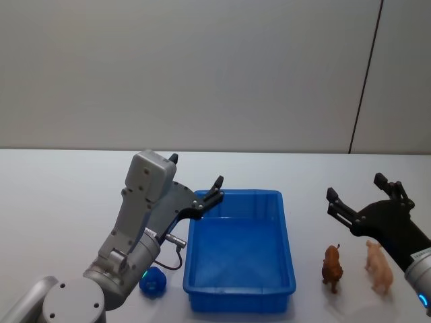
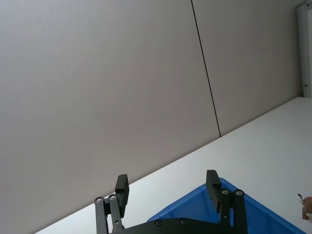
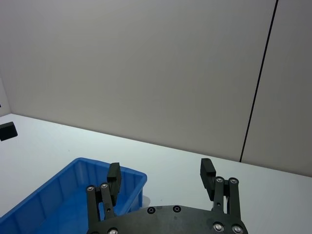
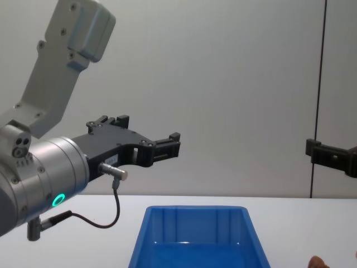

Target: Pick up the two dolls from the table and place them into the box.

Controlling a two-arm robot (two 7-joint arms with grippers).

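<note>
Left gripper [image 1: 195, 171] is raised over the far-left corner of the box [image 1: 287, 237], its fingers [image 1: 214, 185] spread wide with nothing between them. Right gripper [image 1: 356, 187] hangs off the box's right side, its fingers [image 1: 337, 202] also spread and empty. The box sits on the white surface [image 1: 67, 195] between the two pairs of fingers, and its inside is bare blue. The peach doll [image 1: 379, 264] stands on the surface below the right fingers and nearer the robot, not touching them. The brown doll stands just beside it, on the side toward the box. A blue object [image 1: 153, 281] lies on the surface by the box's near-left corner, well behind and below the left fingers. It is partly hidden by the left arm and looks rounded, though its shape is hard to confirm. Both dolls are outside the box.
</note>
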